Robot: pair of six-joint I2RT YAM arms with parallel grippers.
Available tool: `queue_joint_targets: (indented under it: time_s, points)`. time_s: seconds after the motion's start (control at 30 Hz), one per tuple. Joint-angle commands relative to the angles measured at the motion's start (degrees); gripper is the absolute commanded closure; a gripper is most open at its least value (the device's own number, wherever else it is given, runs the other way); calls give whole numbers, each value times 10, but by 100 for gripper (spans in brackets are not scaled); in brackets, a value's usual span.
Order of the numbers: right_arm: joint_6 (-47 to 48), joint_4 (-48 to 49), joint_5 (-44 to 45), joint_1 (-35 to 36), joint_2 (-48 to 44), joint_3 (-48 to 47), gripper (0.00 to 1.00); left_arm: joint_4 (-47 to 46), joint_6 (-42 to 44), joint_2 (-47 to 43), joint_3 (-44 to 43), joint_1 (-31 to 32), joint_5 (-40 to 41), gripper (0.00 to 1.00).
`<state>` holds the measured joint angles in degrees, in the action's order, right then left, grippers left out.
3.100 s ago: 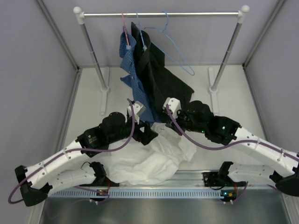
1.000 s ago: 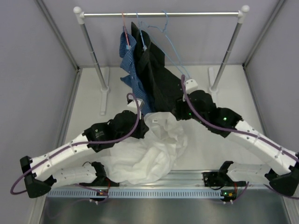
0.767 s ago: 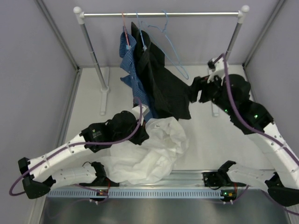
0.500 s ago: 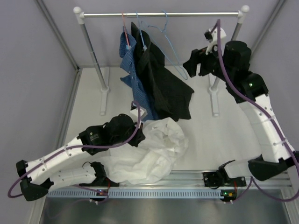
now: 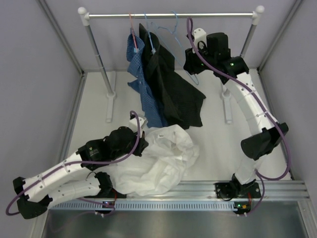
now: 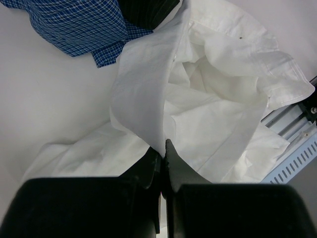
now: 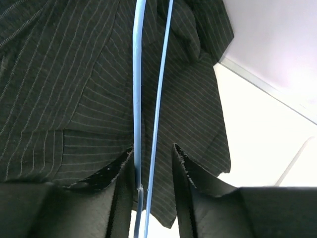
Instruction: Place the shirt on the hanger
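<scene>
Two pairs: left jaws clamped on shirt (image 6: 213, 99), right jaws apart around hanger (image 7: 137, 99).

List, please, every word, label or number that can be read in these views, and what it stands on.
None: no readable text shows on the white shirt, the blue checked shirt, the black shirt, the light-blue hanger, or anywhere else in view.

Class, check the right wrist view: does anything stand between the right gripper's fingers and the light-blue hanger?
Nothing visible does. The hanger wires run straight up between the fingers of the open right gripper. The black shirt hangs behind the wires, not in front of them.
</scene>
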<state>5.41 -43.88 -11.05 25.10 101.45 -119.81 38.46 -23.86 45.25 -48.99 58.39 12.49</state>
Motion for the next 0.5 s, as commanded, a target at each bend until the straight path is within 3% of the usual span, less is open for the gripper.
queue_joint_targets:
  time_s: [0.0, 0.2, 0.33, 0.47]
  points:
    - [14, -11, -8, -5, -11, -36, 69, -37, 0, 2, 1, -2, -1, 100]
    - [21, -14, -5, -4, -14, -10, 82, -37, 0, 10, 0, -2, -11, 100]
    - [17, -13, 3, -1, -17, -12, 100, -37, 1, 5, -1, -2, -6, 100]
    - [-13, 2, 21, 4, -33, -21, 100, -37, 2, 0, 0, -2, -5, 100]
